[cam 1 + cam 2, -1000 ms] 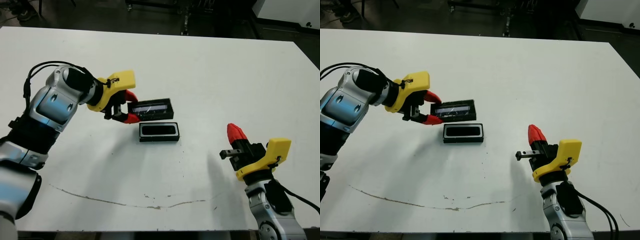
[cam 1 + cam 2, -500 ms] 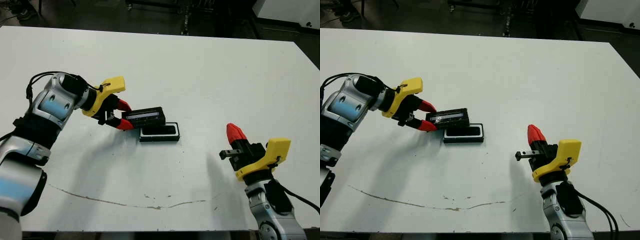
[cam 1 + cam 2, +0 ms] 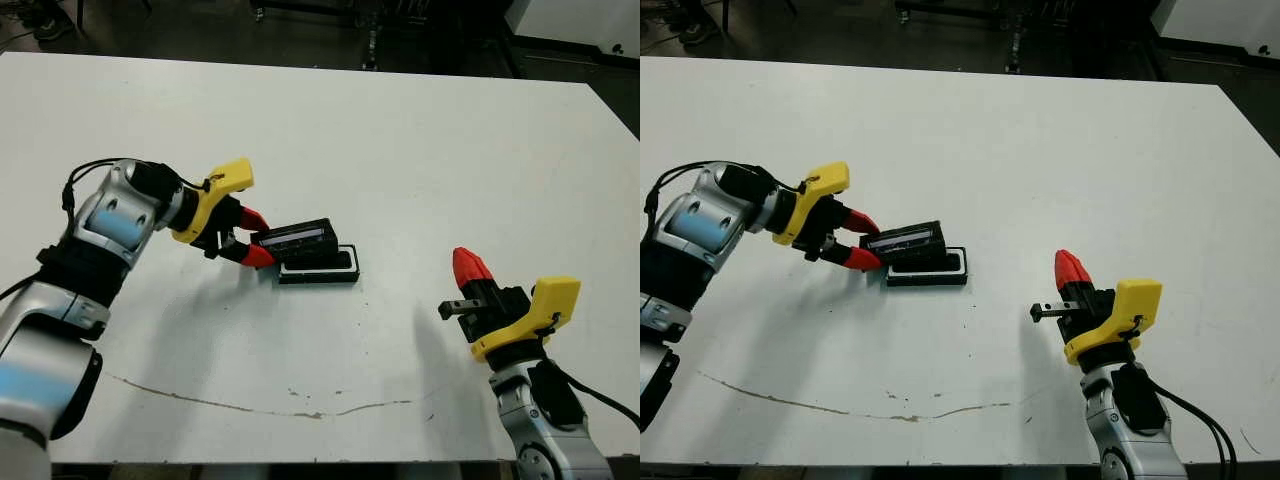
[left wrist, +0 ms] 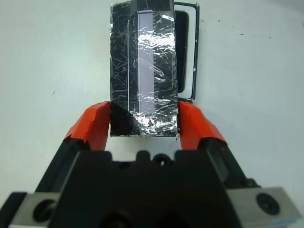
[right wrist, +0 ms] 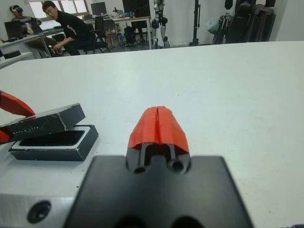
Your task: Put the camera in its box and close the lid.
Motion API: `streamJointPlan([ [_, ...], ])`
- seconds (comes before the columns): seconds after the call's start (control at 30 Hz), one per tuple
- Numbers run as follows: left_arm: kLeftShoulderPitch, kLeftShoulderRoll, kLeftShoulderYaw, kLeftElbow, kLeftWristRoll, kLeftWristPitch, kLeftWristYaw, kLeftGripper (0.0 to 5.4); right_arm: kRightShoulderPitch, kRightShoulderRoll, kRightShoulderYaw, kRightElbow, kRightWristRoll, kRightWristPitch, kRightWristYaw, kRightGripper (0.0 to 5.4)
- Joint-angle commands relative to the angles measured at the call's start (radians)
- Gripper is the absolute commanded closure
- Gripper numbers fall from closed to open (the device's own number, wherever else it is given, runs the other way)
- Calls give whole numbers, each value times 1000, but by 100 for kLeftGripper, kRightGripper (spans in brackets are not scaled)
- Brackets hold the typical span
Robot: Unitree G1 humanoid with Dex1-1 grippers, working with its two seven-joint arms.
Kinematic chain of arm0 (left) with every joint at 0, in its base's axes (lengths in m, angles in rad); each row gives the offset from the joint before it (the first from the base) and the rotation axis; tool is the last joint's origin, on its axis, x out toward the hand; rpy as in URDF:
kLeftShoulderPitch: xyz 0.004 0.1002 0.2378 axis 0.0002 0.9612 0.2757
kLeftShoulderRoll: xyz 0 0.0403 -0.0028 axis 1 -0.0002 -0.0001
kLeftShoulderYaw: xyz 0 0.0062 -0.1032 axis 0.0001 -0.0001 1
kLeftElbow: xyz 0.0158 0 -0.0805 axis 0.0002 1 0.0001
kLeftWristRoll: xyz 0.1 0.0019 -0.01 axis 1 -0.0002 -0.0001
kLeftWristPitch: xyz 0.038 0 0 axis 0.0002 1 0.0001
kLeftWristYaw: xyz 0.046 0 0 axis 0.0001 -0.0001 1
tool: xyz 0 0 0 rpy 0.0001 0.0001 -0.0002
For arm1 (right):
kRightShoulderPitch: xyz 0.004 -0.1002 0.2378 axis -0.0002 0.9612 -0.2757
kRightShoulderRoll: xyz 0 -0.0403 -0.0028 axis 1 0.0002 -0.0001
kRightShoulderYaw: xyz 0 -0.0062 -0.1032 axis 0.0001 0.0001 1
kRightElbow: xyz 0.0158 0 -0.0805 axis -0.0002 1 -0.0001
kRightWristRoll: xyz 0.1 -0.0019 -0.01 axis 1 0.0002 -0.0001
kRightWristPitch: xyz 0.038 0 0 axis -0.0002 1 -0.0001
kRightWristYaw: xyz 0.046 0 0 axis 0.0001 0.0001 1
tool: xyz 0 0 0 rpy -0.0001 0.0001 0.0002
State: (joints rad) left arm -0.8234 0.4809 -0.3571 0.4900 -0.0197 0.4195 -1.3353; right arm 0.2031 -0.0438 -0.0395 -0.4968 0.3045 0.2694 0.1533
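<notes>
1. The right gripper (image 3: 468,268) hovers at the near right of the table (image 3: 420,140), its red fingers pressed together around nothing, well apart from the other things.
2. The box (image 3: 335,270) lies flat near the table's middle, with the camera (image 5: 52,138) lying dark inside its white lining.
3. The lid (image 3: 297,239) is tilted above the box's far-left edge, partly covering it.
4. The left gripper (image 3: 252,236) clamps the lid's left end between both fingers (image 4: 95,124).

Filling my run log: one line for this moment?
left gripper: shut on lid | lid: tilted over box | right gripper: shut, idle
</notes>
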Motion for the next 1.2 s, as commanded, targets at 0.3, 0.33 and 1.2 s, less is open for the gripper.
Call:
streamJointPlan([
  [0.3,65,5,-15,-57,-19,47,-12,223,6,-6,-4,7,-8,-11,-4,540],
  [0.33,71,5,-16,-64,-22,42,-17,223,6,-4,-5,7,-6,-9,-5,540],
  [1.2,178,10,-91,-207,-11,27,24,225,7,-6,-6,12,0,-13,-1,540],
])
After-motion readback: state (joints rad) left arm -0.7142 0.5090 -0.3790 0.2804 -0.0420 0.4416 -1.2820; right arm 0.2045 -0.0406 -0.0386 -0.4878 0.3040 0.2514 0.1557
